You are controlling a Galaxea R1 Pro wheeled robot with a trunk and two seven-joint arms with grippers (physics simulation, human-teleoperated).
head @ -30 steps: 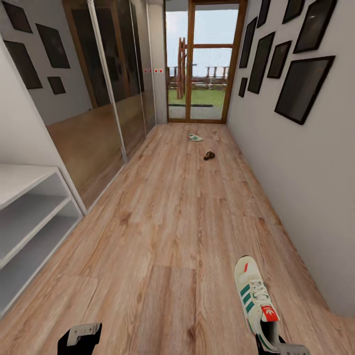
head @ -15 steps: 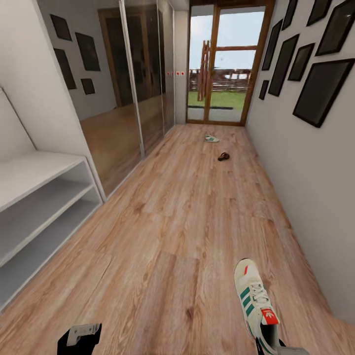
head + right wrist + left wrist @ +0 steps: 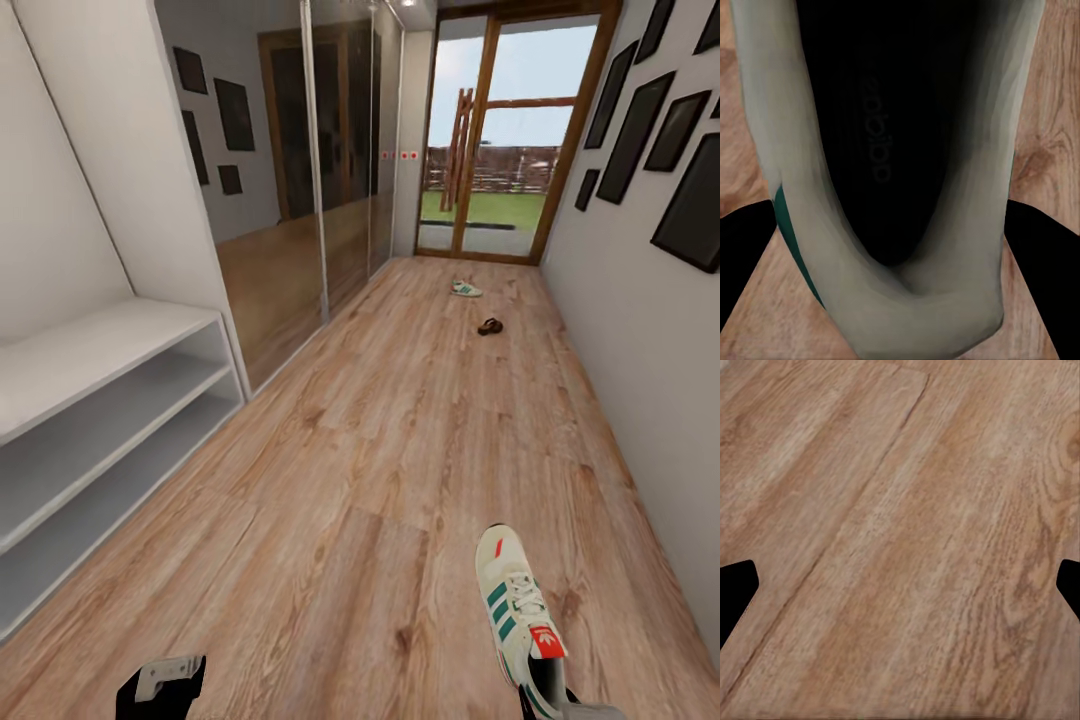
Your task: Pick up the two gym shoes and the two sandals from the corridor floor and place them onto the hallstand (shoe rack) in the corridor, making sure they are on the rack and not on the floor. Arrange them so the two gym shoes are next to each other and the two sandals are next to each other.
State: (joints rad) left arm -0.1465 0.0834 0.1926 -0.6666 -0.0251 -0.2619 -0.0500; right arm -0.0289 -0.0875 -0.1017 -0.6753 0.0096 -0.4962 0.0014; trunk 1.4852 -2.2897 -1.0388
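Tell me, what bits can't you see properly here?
- Held shoe: heel cut off by the head view's bottom edge, behind the right gripper.
- Far shoe and sandal: too small for detail.
- Shoe rack: cut off by the left edge.
- Left gripper: fingers mostly cut off at the wrist view's sides.
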